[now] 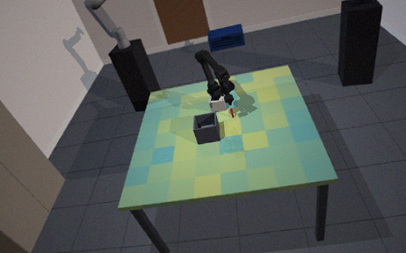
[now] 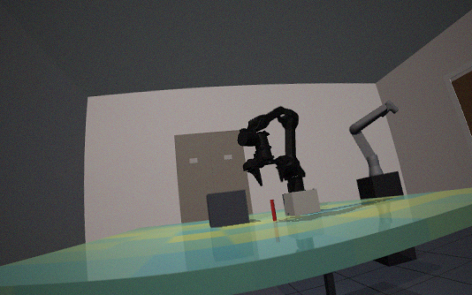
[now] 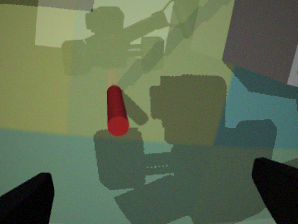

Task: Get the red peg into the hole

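Observation:
The red peg (image 1: 232,113) (image 2: 273,210) (image 3: 117,110) stands upright on the table. The dark grey open box (image 1: 207,135) (image 2: 229,208) stands to the left of the peg in the top and exterior views. The plate and its hole inside the box cannot be made out. My gripper (image 1: 223,101) (image 2: 270,182) (image 3: 157,177) is open and empty, pointing down above the peg's height. In the wrist view the peg is between the two fingers' sides, left of centre and farther up the picture than the fingertips.
The arm's pale base block (image 1: 218,106) (image 2: 305,202) is close behind the peg in the top view. The patterned table (image 1: 233,177) (image 2: 155,265) carries the arm's shadow around the peg. Two other arms on black pedestals stand beyond the table.

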`<state>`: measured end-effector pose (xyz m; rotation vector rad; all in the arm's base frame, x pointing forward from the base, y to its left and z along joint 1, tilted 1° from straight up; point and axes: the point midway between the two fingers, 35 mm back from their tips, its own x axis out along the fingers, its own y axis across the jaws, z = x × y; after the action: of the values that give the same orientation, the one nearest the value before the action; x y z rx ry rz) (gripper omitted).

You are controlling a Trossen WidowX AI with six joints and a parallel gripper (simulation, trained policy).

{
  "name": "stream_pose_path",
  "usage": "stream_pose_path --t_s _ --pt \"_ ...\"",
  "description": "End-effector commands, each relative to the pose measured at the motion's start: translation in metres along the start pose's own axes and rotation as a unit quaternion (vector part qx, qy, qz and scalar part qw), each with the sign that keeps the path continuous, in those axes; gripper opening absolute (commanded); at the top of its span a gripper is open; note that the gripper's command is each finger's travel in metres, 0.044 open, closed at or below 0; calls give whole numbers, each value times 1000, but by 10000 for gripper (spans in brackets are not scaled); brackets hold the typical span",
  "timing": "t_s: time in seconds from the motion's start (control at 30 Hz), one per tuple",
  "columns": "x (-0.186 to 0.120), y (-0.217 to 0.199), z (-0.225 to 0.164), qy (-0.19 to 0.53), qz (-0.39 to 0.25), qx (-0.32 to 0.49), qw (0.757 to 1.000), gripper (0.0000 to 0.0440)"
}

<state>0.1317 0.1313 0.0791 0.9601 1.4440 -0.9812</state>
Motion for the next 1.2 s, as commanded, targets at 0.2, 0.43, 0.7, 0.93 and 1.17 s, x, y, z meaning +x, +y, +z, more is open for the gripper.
stream_pose_path --t_s 0.2,0.43,0.7,0.93,1.17 --pt "24 -1 4 -31 -23 -4 999 438" --pt "46 1 8 -50 -31 -7 998 433" --pt "69 2 12 -65 -31 -7 997 425" --pt "90 2 16 -75 -27 2 997 412" --pt "107 7 13 -74 -23 1 997 276"
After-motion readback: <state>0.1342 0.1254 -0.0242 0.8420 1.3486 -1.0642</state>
